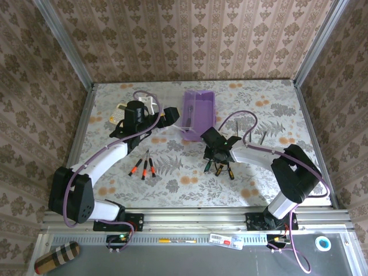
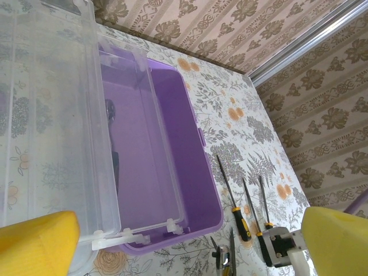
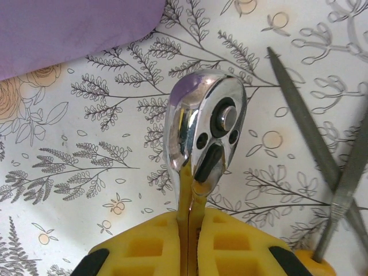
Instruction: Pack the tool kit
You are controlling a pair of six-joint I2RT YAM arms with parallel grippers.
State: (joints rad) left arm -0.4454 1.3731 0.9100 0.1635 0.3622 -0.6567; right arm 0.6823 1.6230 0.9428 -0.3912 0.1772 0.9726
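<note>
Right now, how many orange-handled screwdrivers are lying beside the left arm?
3, side by side beside the left arm: left screwdriver, middle screwdriver, right screwdriver. More tools lie under the right claw, handles partly hidden.

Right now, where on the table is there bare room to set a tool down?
Free: the far right corner of the table, beside the purple case; also the near middle, between the orange screwdrivers and right gripper. Crowded around that gripper.
</note>
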